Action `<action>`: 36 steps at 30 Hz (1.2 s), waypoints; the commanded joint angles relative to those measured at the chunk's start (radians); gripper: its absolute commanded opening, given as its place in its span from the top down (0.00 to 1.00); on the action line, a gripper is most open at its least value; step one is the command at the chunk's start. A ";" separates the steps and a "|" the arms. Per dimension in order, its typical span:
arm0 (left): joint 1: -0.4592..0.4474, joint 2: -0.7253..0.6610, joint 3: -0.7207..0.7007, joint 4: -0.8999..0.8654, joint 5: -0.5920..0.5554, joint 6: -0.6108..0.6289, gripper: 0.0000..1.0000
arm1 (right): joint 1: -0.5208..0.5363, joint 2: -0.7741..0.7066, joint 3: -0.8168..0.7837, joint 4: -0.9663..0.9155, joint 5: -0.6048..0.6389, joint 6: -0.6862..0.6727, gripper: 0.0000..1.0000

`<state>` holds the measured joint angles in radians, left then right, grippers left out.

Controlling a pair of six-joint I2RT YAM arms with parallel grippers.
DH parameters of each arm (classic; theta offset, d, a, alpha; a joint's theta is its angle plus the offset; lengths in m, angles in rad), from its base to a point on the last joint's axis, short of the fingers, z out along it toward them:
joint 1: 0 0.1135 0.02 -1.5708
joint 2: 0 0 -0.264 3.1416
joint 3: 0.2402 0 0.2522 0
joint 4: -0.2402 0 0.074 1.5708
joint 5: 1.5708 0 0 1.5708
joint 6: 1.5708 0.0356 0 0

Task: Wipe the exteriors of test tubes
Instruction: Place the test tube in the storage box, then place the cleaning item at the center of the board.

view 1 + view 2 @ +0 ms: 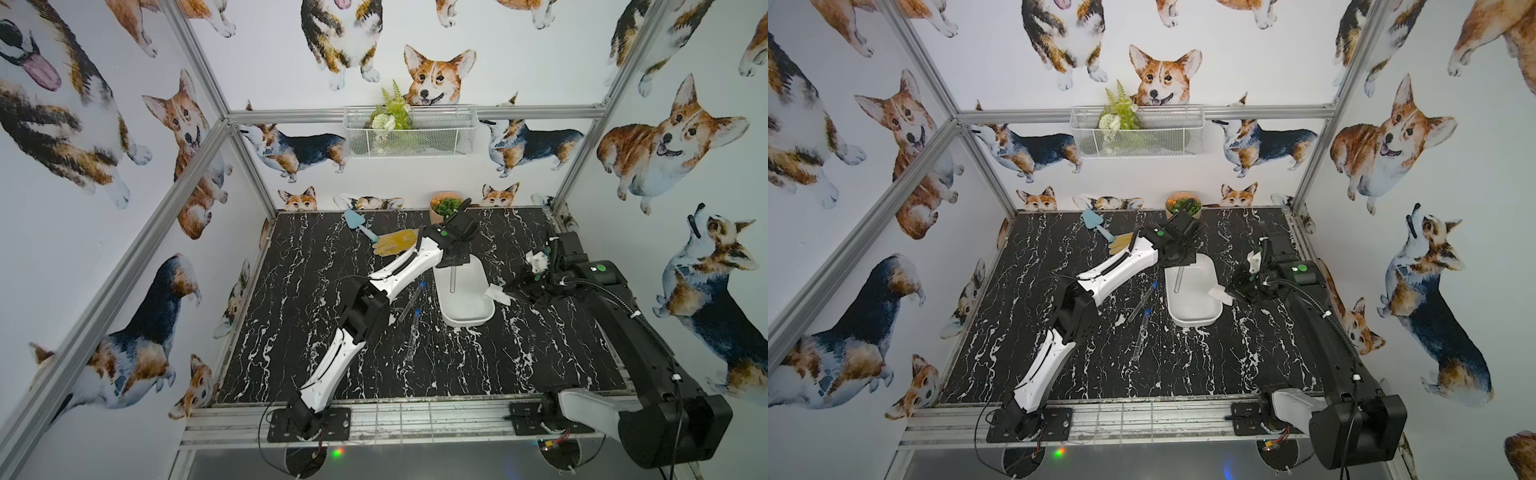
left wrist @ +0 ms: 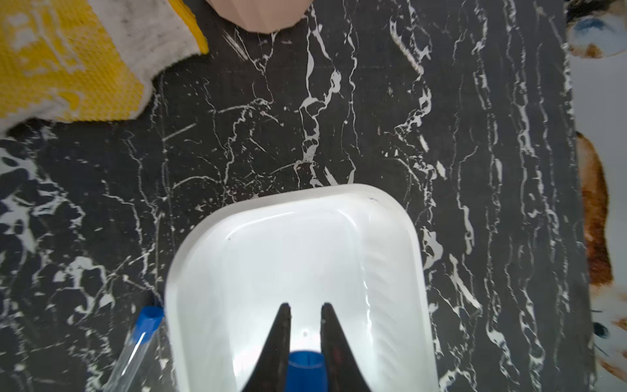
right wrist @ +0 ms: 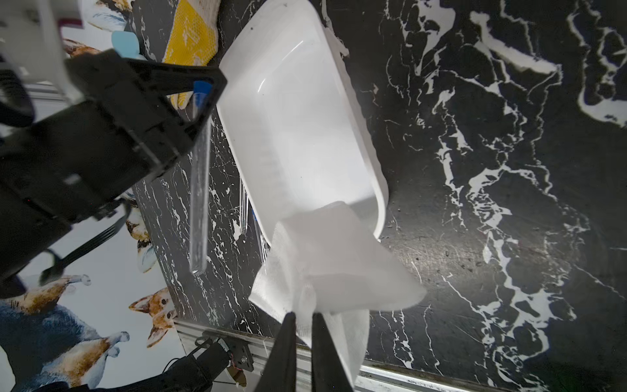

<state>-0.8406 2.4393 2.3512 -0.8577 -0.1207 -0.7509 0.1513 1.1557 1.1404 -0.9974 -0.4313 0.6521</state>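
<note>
While my left end effector (image 2: pixel 305 307) is gripping a test tube (image 2: pixel 306 365) by its cap over the tray (image 2: pixel 415 237), my right end effector (image 3: pixel 303 315) is pinching a wipe (image 3: pixel 339 258) alongside. A second tube (image 1: pixel 412 301) and a third tube (image 1: pixel 414 334) are lying on the tabletop nearer to me than my left end effector.

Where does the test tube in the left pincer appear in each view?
Both top views: test tube shows against the white tray.
Left wrist: its blue cap, inside the left pincer.
Right wrist: beside the tray's rim, cap clamped.
Shared landmark: the tray.

tray (image 1: pixel 465 321), test tubes (image 1: pixel 412 300) mid-table; front tabletop (image 1: pixel 498 365) open
</note>
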 commanded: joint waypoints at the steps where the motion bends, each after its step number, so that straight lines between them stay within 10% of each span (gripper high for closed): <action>1: -0.028 0.066 0.019 0.067 -0.099 -0.046 0.90 | -0.002 -0.012 -0.003 -0.060 0.030 0.015 0.87; 12: -0.040 0.184 -0.006 0.099 -0.072 -0.109 0.85 | -0.002 -0.099 -0.041 -0.100 0.074 0.037 0.87; 17: -0.037 0.148 0.036 0.074 -0.045 -0.077 0.53 | -0.002 -0.111 -0.054 -0.091 0.072 0.046 0.87; 21: -0.033 0.030 0.059 0.017 0.009 -0.063 0.35 | -0.002 -0.107 -0.056 -0.044 0.038 0.047 0.88; 36: 0.130 -0.504 -0.264 -0.149 0.407 -0.067 0.35 | 0.214 0.182 0.066 0.473 -0.184 0.222 1.00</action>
<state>-0.7235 1.9854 2.1399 -0.9890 0.1589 -0.8043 0.3294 1.2949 1.1843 -0.7113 -0.5606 0.7776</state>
